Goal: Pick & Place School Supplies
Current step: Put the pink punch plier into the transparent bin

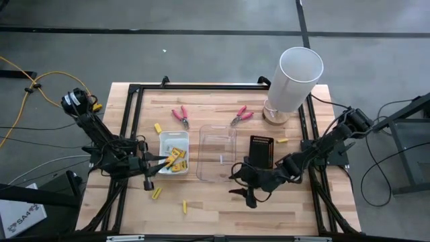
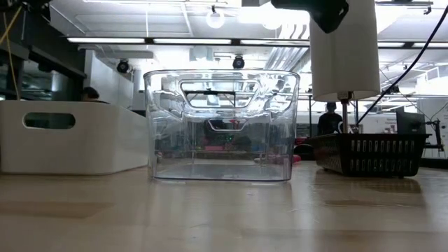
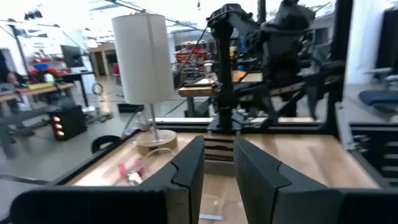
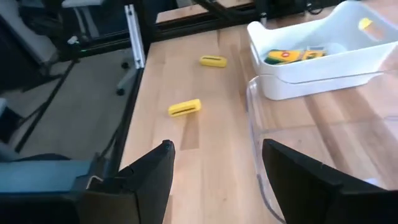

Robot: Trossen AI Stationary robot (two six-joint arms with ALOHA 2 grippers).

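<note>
Right gripper (image 1: 243, 191), fingers wide and empty (beside the clear tray (image 1: 216, 153)), may clip its wall reaching the yellow sticks (image 4: 185, 107); left gripper (image 1: 163, 160), narrow gap, waits over the white tray (image 1: 163, 138).

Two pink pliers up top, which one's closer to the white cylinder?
The right-hand pink pliers, lying between the clear tray and the white cylinder. The other pink pliers lie farther left, above the white tray.

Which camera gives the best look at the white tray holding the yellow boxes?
The right wrist view: the white tray sits close, its yellow boxes clearly visible inside. The high view shows it whole but small; the low view shows only its side wall; the left wrist view misses it.
</note>
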